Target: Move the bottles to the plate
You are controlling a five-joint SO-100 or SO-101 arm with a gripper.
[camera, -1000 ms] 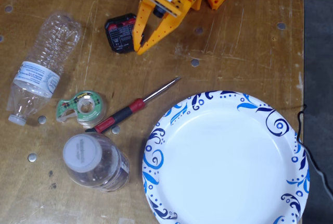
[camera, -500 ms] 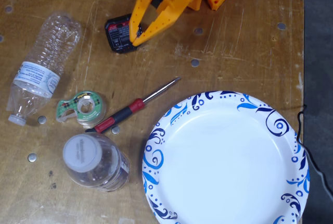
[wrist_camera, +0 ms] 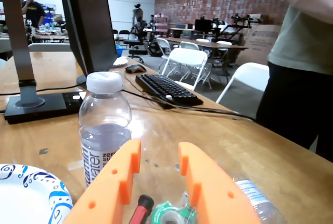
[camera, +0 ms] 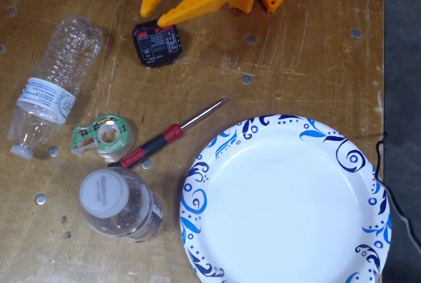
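Jaws are seen parted and empty; the upright capped bottle [camera: 120,204] risks being toppled by an off-centre approach.

plate [camera: 289,164] cut off below, ribbed bottle [wrist_camera: 260,203] — fully visible

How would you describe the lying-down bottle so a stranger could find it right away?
Start at the big white plate in the fixed view and look to the table's far left edge. There the long ribbed bottle lies on its side. Unlike the upright wide-capped bottle, it has a white-blue label and a small white cap.
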